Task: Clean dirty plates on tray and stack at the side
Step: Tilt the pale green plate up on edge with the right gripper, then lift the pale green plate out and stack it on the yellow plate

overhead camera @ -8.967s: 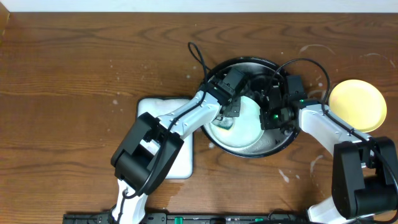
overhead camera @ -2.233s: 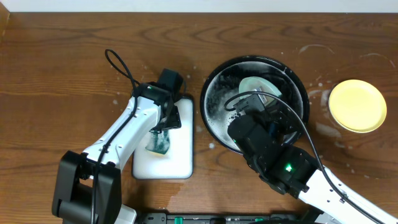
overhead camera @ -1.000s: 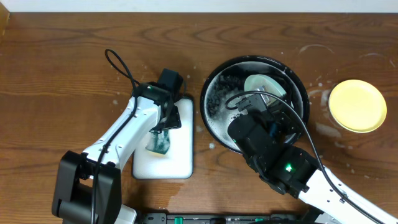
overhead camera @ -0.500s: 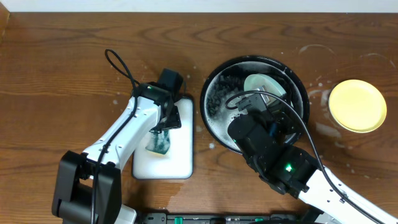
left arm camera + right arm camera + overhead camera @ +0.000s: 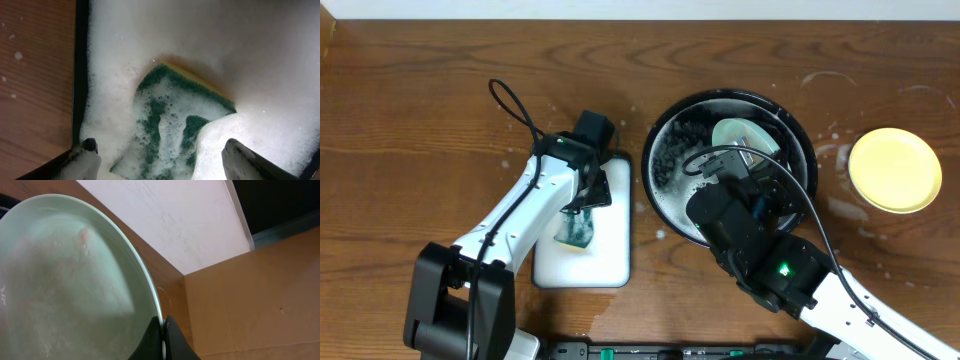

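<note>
Over the black tray point(image 5: 665, 140), our right tool point(image 5: 161, 332) pinches the soapy green plate point(image 5: 65, 280) by its rim, tilted. We judge this thin, wet grip may slip, dropping it before it reaches the yellow plate point(image 5: 893, 170) on the counter point(image 5: 420, 100). Our left tool point(image 5: 160, 150) hangs wide above the sponge point(image 5: 170, 115).

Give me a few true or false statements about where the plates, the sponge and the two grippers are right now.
1. The yellow round plate lies on the brown wooden table, outside the round black tray. True.
2. The left gripper is clamped on the green sponge. False: its fingers stand apart, and the sudsy sponge lies loose beneath them.
3. The right gripper pinches the rim of the pale mint-green round plate. True.
4. The green sponge lies in the round black tray. False: it lies on the white rectangular tray.
</note>
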Tool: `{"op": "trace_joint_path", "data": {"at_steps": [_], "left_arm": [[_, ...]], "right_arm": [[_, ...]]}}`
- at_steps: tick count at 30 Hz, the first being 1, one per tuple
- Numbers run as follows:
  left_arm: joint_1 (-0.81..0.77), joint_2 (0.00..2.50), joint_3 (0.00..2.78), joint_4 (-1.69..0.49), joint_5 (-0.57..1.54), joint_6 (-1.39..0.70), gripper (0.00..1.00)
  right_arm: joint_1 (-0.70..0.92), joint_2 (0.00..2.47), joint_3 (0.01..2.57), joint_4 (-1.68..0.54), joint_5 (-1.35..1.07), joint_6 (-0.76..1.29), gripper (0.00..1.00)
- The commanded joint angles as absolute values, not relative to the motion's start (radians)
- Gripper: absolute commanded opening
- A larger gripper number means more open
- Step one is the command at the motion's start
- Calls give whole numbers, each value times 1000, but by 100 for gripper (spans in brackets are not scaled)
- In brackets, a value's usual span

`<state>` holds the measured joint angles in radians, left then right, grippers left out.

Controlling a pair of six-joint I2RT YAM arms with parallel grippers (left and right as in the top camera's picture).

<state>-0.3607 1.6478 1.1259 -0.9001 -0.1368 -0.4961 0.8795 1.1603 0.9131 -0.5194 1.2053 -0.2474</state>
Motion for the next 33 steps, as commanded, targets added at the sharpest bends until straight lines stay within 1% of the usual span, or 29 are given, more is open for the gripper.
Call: {"op": "trace_joint_path", "data": {"at_steps": [1,17,23,25,28,31,33], "left_arm": [[-357,1648,1122,-903,-139,-491,82],[-357,1648,1122,-903,-139,-491,82],[-357,1648,1122,-903,-138,-491,82],[-357,1648,1122,-903,-138,-491,82],[-357,1648,1122,-903,-138,-491,82],[-357,1648,1122,-903,-139,-491,82],[-357,1648,1122,-903,-139,-491,82]], "right_arm": [[884,1152,918,-516,1241,-247,1],[884,1152,918,-516,1240,-239,1],[883,1152,918,-516,1217,-194,1],[872,1152,918,-521,1199,-147,1],[812,1158,918,-558,1080,-45,1],[691,1171,918,-616,946,91,1],[600,1171,918,-629,804,151,1]]}}
